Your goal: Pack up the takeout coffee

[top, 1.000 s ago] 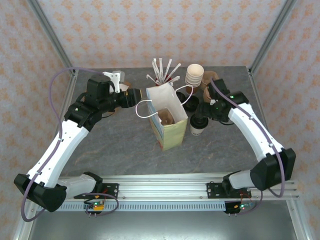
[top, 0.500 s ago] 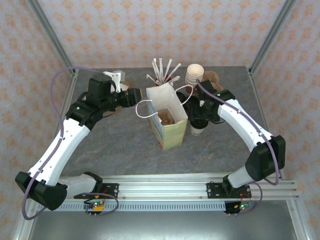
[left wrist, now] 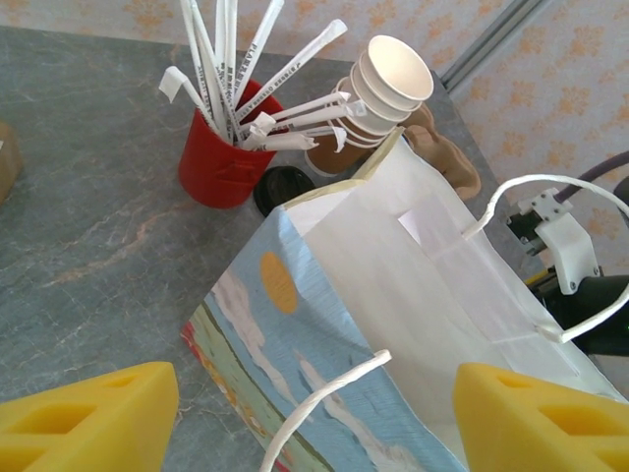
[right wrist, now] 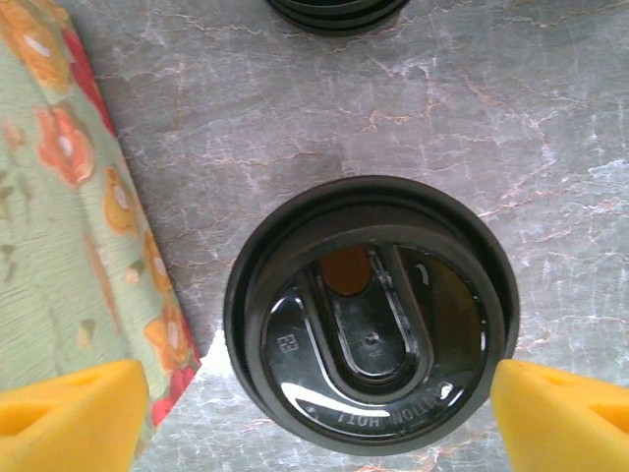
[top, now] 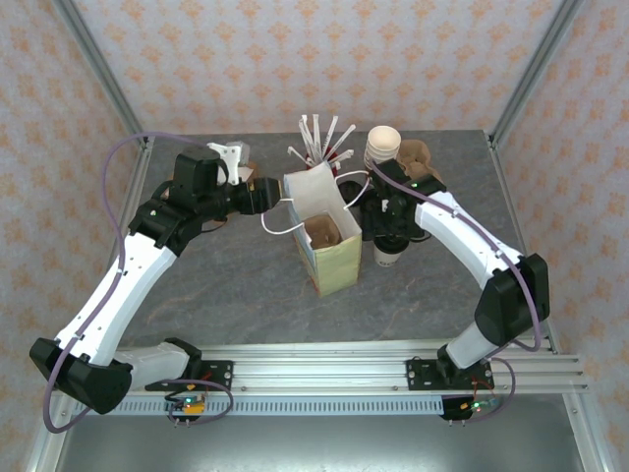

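**Right claw (right wrist: pixel 316 411) spread over the takeout coffee (right wrist: pixel 369 315)**

The takeout coffee stands upright on the bench (right wrist: pixel 511 118), just beside the paper bag (top: pixel 339 265), with its black lid on. The right claw hangs above it, jaws wide apart on either side of the lid. The left claw (left wrist: pixel 313 418) is open too, its yellow fingers flanking the bag's rim.

We show the white left arm (top: pixel 123 290) and right arm (top: pixel 470 244) elbowed inward; the left gripper (left wrist: pixel 314 413) and the downward-pointing right gripper (right wrist: pixel 314 403) both spread their yellow fingers (left wrist: pixel 88 418) apart.
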Robot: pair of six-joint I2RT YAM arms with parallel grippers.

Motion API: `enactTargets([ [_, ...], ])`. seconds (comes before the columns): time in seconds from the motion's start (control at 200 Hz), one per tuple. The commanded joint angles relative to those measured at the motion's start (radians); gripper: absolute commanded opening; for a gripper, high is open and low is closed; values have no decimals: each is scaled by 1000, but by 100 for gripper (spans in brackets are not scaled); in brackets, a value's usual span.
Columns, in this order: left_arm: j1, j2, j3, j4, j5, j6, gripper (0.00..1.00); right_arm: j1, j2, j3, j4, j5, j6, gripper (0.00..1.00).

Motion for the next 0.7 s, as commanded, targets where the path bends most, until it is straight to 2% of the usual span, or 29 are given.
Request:
enactTargets([
  [0.0,-8,1,32,-14,28,18,75,0,5,31,-44,71,-23,90],
  [0.09,-8,3,32,-15,27,18,75,-3,8,32,-50,88,-33,90],
  [0.32,-8,1,32,-19,18,16,74,-21,25,23,-37,13,-47,86],
  [0.696,-8,3,31,-18,13,10,74,-36,36,7,-33,9,-56,80],
])
